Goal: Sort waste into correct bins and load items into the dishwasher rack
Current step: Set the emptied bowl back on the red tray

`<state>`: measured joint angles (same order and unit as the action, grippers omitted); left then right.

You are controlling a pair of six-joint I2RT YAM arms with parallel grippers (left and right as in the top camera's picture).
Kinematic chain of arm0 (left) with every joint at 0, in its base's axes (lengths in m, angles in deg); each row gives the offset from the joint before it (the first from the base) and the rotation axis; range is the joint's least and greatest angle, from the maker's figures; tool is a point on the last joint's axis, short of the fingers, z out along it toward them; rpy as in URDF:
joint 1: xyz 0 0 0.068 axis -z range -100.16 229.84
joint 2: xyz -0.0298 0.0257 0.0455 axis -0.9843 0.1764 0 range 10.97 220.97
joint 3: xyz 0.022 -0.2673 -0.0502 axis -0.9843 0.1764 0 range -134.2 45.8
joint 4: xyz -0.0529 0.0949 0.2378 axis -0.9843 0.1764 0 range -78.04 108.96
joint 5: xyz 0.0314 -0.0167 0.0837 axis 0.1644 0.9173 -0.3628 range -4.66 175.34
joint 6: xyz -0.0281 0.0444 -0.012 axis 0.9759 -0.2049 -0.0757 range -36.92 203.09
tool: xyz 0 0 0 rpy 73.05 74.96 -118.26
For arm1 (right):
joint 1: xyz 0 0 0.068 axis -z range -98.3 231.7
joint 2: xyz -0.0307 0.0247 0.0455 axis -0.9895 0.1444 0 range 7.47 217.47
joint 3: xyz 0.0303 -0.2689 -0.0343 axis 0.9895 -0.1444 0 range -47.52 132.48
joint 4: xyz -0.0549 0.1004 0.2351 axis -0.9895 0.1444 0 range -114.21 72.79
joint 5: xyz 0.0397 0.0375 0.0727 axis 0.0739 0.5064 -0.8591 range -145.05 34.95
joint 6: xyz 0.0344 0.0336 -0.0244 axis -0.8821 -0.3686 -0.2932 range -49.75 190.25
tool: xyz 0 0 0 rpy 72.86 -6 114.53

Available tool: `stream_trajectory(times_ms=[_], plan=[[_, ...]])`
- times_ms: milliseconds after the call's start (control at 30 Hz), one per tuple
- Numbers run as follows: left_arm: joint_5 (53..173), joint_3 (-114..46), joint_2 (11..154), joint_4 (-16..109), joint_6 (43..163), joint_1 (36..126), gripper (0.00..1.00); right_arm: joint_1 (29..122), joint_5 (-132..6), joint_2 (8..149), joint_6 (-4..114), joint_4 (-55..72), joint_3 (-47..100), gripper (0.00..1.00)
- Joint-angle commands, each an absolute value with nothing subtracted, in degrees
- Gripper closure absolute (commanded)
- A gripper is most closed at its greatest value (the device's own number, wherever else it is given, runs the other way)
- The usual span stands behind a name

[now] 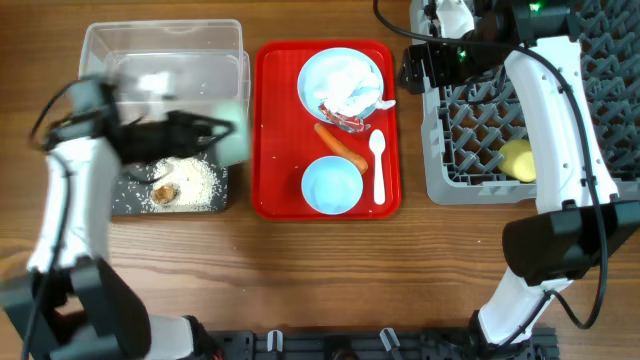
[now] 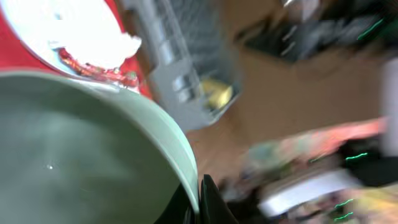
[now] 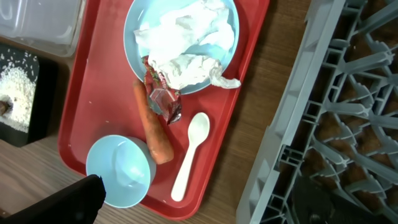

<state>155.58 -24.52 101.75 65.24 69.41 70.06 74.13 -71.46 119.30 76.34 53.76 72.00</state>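
Note:
My left gripper (image 2: pixel 196 200) is shut on the rim of the pale green bowl (image 1: pixel 228 135), held blurred over the black tray (image 1: pixel 125 197), which holds white rice (image 1: pixel 197 178) and a brown lump (image 1: pixel 163 192). The red tray (image 1: pixel 270 120) carries the blue plate (image 1: pixel 312 70) with crumpled tissue (image 1: pixel 350 85), the wrapper (image 1: pixel 340 118), carrot (image 1: pixel 340 146), white spoon (image 1: pixel 378 165) and light blue bowl (image 1: pixel 332 186). My right gripper (image 1: pixel 415 65) hangs open and empty between the red tray and the grey rack (image 1: pixel 470 150). The yellow cup (image 1: pixel 517 160) lies in the rack.
The clear tub (image 1: pixel 165 45) stands behind the black tray. The right arm's white links cross over the rack's front. A dark rail runs along the table's near edge.

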Motion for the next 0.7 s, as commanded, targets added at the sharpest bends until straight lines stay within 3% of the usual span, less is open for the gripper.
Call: stream_trajectory(times_ms=[0, 133, 233, 333, 667], plan=[[123.23, -25.42, 100.07, 60.08, 81.67, 85.40, 0.96, 74.15, -70.89, 117.88, 76.10, 53.90, 72.72, 0.01], [93.02, -25.42, 103.13, 54.66, 88.49, 101.03, 0.96, 74.15, -70.89, 117.88, 76.10, 54.05, 72.72, 0.00], [79.78, -25.42, 106.78, 52.54, 90.92, 107.21, 0.96, 74.15, -70.89, 117.88, 76.10, 54.27, 72.72, 0.00], [75.45, -25.42, 110.73, 50.47, 90.88, 109.88, 0.96, 74.15, -70.87, 117.88, 76.23, 54.42, 72.72, 0.00], [76.96, -25.42, 114.84, 43.21, 90.88, 109.97, 0.96, 74.15, -70.87, 117.88, 76.23, 54.49, 72.72, 0.00]])
